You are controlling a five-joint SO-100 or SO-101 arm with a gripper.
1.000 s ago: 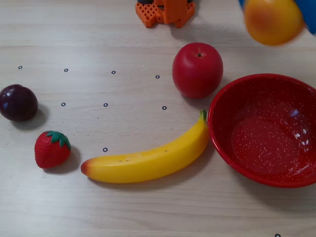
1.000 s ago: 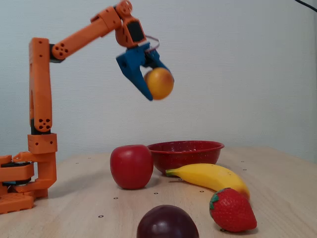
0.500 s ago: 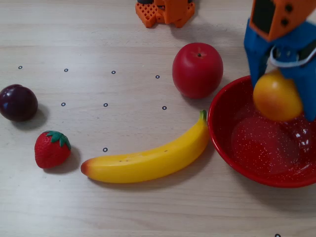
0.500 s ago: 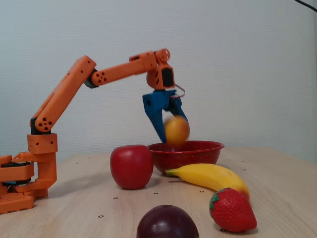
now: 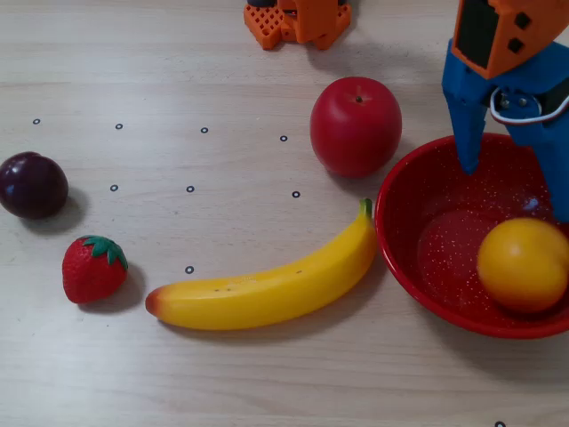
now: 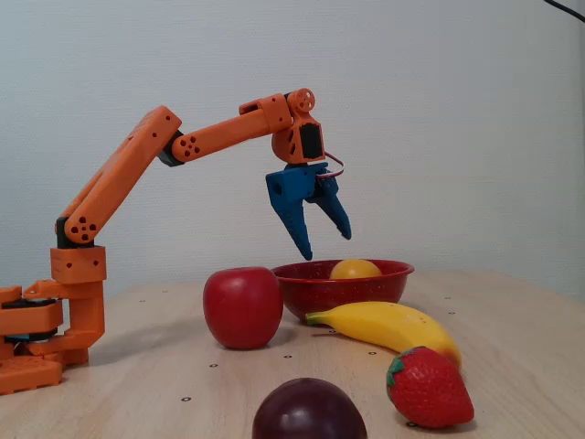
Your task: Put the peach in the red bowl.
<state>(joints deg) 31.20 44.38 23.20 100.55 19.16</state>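
The peach (image 5: 523,263) is a small round yellow-orange fruit lying inside the red bowl (image 5: 418,233), toward its right side in the overhead view. In the fixed view only the peach's top (image 6: 355,269) shows above the rim of the bowl (image 6: 315,291). My blue gripper (image 5: 516,191) hangs above the bowl, open and empty, with its two fingers spread apart. In the fixed view the gripper (image 6: 326,245) is clearly above the rim and touches nothing.
A red apple (image 5: 356,125) stands just left of the bowl and a banana (image 5: 271,289) lies against the bowl's front left. A strawberry (image 5: 93,267) and a dark plum (image 5: 32,184) sit at the far left. The arm's orange base (image 6: 46,320) is at the back.
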